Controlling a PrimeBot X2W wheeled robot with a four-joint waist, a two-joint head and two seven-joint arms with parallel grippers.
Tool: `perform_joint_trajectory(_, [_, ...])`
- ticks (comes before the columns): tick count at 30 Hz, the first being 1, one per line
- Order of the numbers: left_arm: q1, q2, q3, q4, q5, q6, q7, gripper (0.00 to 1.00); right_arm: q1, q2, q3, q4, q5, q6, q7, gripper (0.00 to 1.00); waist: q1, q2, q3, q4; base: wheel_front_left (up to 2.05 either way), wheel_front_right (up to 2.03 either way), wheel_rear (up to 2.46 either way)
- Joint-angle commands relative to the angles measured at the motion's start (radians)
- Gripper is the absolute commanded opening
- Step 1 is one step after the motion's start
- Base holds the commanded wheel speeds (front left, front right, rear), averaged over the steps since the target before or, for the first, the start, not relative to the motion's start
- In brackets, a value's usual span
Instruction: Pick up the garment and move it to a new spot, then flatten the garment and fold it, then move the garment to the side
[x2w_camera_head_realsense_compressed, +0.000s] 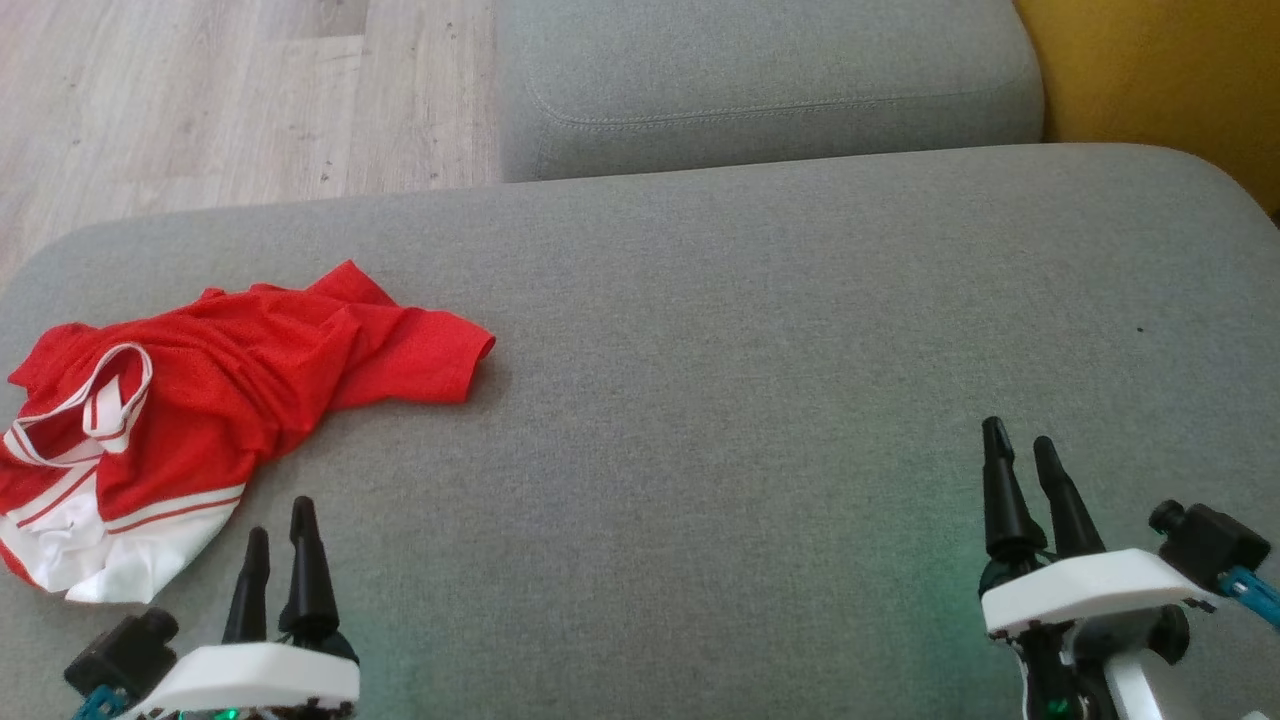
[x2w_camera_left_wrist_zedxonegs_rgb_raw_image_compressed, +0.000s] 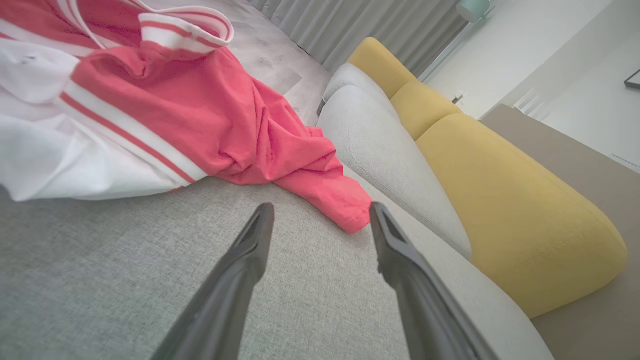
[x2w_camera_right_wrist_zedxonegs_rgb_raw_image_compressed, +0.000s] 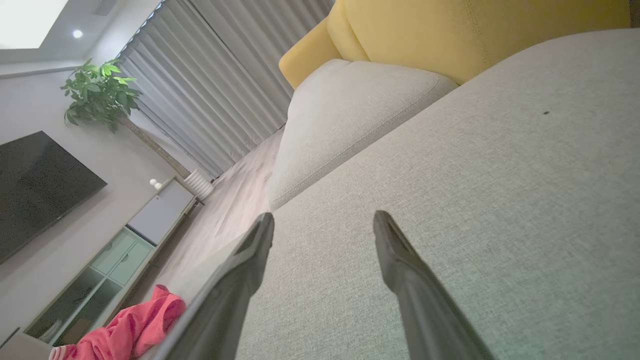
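The garment (x2w_camera_head_realsense_compressed: 210, 395) is a red jersey with white stripes and a white panel, lying crumpled on the left part of the grey sofa cushion (x2w_camera_head_realsense_compressed: 720, 380). In the left wrist view the garment (x2w_camera_left_wrist_zedxonegs_rgb_raw_image_compressed: 200, 115) fills the upper left, one red sleeve reaching toward the fingers. My left gripper (x2w_camera_head_realsense_compressed: 278, 518) sits just below the garment's white hem, open and empty, not touching it. At the lower right my right gripper (x2w_camera_head_realsense_compressed: 1020, 440) hangs open over bare cushion, far from the cloth. The right wrist view catches the garment (x2w_camera_right_wrist_zedxonegs_rgb_raw_image_compressed: 125, 330) at its lower left.
A second grey cushion (x2w_camera_head_realsense_compressed: 770, 80) lies behind the main one, with yellow cushions (x2w_camera_left_wrist_zedxonegs_rgb_raw_image_compressed: 500, 185) at the right. Wooden floor (x2w_camera_head_realsense_compressed: 200, 100) lies beyond the cushion's far left edge. A TV, plant and cabinet (x2w_camera_right_wrist_zedxonegs_rgb_raw_image_compressed: 125, 240) stand across the room.
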Motion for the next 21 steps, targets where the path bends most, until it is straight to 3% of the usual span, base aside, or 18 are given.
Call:
perform_joint_trajectory(1, [-0.024, 0.020, 0.013, -0.031, 0.032, -0.004, -0.015, 1.00, -0.051, -0.007, 0.020, -0.038, -0.037, 0.004, -0.015, 1.00, 0.0000, 0.0000, 0.000, 0.000, 0.00, 0.00, 0.00])
perform_joint_trajectory(21, [-0.001, 0.050, -0.016, -0.022, 0.260, -0.005, -0.073, 1.00, -0.050, -0.009, 0.049, -0.028, -0.319, 0.006, -0.074, 1.00, 0.0000, 0.0000, 0.001, -0.008, 0.00, 0.00, 0.00])
